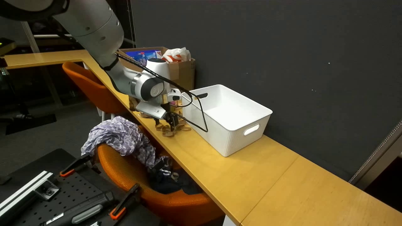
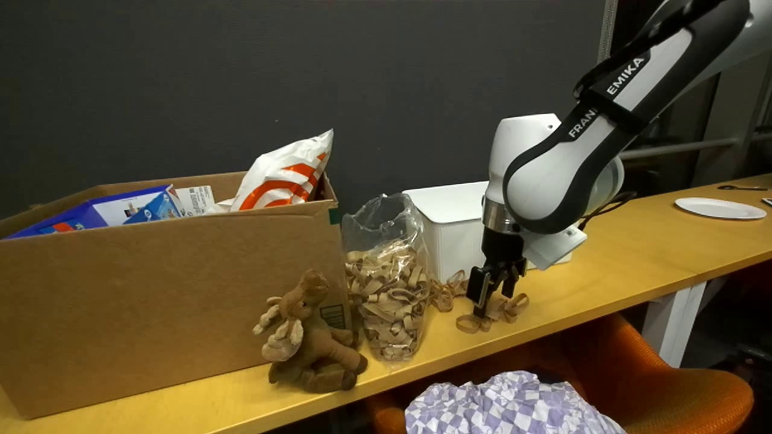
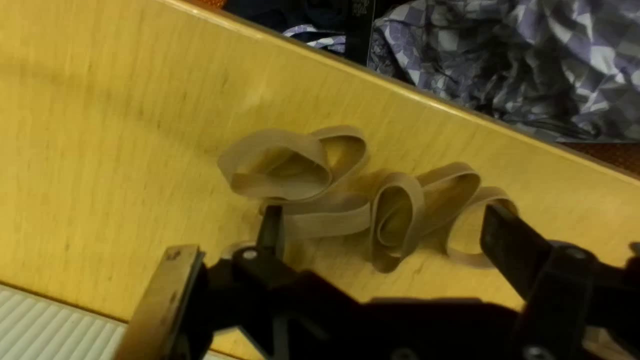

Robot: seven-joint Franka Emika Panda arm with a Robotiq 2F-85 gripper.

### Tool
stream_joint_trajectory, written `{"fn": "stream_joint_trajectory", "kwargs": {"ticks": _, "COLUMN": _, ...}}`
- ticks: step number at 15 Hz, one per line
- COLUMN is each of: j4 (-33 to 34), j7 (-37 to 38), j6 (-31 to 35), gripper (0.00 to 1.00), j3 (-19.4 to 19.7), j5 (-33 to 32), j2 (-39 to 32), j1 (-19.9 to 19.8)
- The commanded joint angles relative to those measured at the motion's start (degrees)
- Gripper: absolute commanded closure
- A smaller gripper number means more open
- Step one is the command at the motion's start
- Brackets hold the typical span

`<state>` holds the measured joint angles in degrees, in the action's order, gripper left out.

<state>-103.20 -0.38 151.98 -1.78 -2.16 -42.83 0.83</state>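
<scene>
I see my gripper (image 3: 382, 220) low above the wooden table (image 1: 213, 166), with its two fingers spread wide apart, and they have hold of nothing. Several tan bands (image 3: 327, 223), each one a loop, lie loosely on the table under the gripper and between the two fingers; some of them overlap. In the wrist view one fingertip covers a part of the outermost loop, but whether it touches this loop I cannot tell. Just beside the bands stands a white box (image 1: 241, 144), open at the top. In an exterior view I find a clear plastic bag (image 2: 392, 301), upright and filled in its lower part with more such bands. It stands between the gripper and a large cardboard box (image 2: 181, 301). A brown plush moose (image 2: 319, 349) sits before this cardboard box, near the bag. Farther along the table lies a white plate (image 2: 721, 208). Below the table's edge a checked cloth (image 2: 500, 410) lies over an orange chair (image 1: 119, 166).
</scene>
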Motion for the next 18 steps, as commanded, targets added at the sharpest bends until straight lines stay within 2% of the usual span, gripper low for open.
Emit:
{"fn": "stream_joint_trajectory", "kwargs": {"ticks": 1, "j4": 2.66, "j7": 0.95, "j6": -2.68, "gripper": 0.00, "j3": 0.15, "j5": 1.01, "j2": -1.27, "j1": 0.67}}
{"fn": "stream_joint_trajectory", "kwargs": {"ticks": 5, "j4": 4.78, "j7": 0.58, "j6": -3.74, "gripper": 0.00, "j3": 0.02, "j5": 0.88, "j2": -3.43, "j1": 0.86}}
{"fn": "stream_joint_trajectory", "kwargs": {"ticks": 7, "j4": 5.61, "j7": 0.36, "j6": -3.89, "gripper": 0.26, "j3": -0.14, "j5": 0.85, "j2": -4.29, "j1": 0.98}}
{"fn": "stream_joint_trajectory", "kwargs": {"ticks": 9, "j4": 6.28, "j7": 0.43, "j6": -3.95, "gripper": 0.42, "j3": -0.13, "j5": 0.82, "j2": -4.93, "j1": 1.20}}
{"fn": "stream_joint_trajectory", "kwargs": {"ticks": 16, "j4": 6.94, "j7": 0.69, "j6": -4.91, "gripper": 0.94, "j3": 0.18, "j5": 0.83, "j2": -4.31, "j1": 1.25}}
{"fn": "stream_joint_trajectory", "kwargs": {"ticks": 18, "j4": 6.71, "j7": 0.86, "j6": -4.90, "gripper": 1.00, "j3": 0.13, "j5": 0.95, "j2": -3.94, "j1": 1.31}}
